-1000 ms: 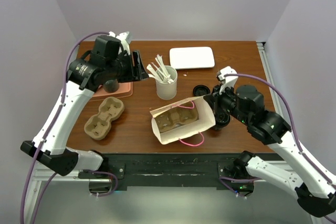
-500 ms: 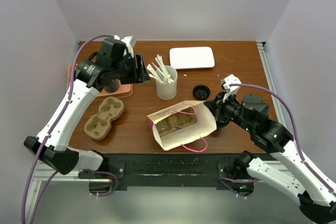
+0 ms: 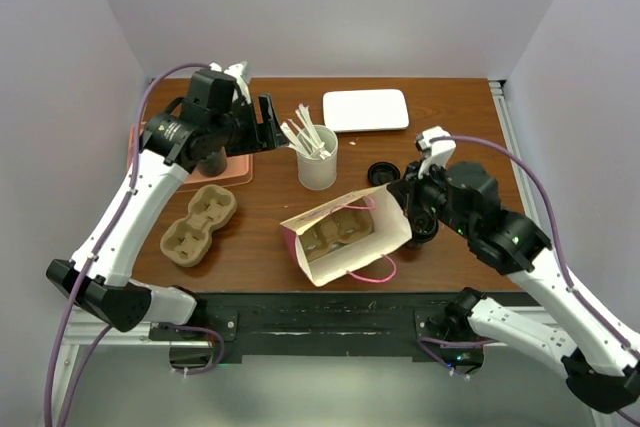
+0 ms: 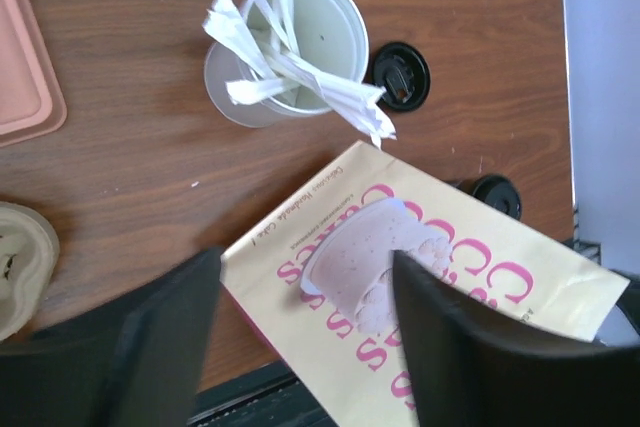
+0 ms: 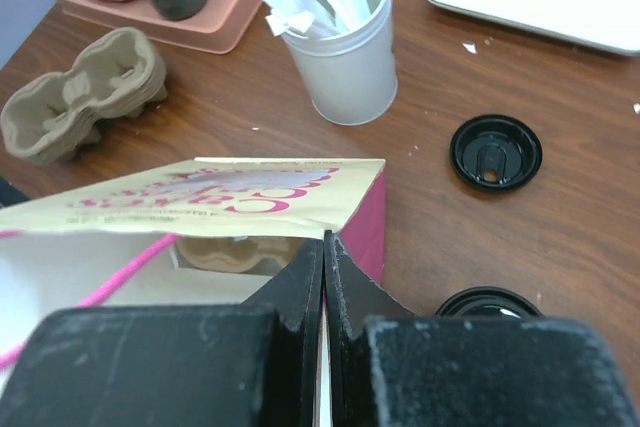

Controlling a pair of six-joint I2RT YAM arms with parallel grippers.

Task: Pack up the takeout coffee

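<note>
Right claw (image 5: 323, 247) pinched on bag (image 3: 340, 262) rim, frame centre. Left claw (image 3: 266, 125) wide, empty, upper left. Best: steady bag, grab coffee (image 4: 497, 194) upright.

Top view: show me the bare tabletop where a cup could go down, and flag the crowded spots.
Widest bare patch: the table at its far right corner, between the white tray and the right edge. A second lies between the cup carrier and the paper bag, in front of the stirrer cup. Crowded: loose lid, right gripper and bag bunch together.
</note>
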